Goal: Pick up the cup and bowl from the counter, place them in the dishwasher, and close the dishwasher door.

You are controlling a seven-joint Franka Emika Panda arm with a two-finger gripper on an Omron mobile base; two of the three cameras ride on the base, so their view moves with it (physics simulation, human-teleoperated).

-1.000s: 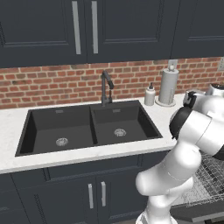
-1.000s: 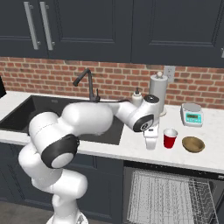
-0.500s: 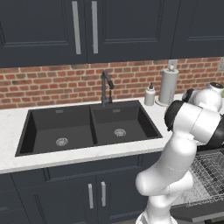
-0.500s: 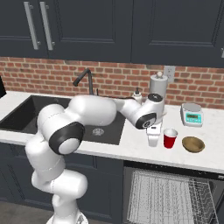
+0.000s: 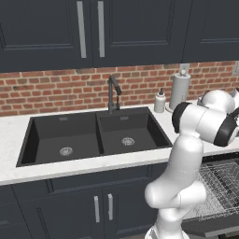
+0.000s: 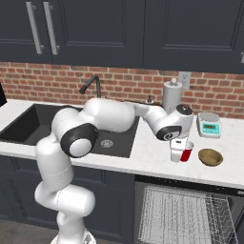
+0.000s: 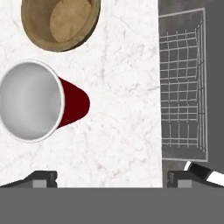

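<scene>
End effector [image 6: 177, 153] spread wide, empty, just left of cup [image 6: 186, 151] on tabletop [image 6: 152, 159]; bowl [image 6: 210, 157] close right of cup, dishwasher [image 6: 190, 212] open below. Centre fingers either side of cup before closing; avoid nudging bowl

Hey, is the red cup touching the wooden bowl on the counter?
Apart. The hand view looks down on both: a strip of bare white counter shows between the cup rim and the bowl edge.
</scene>
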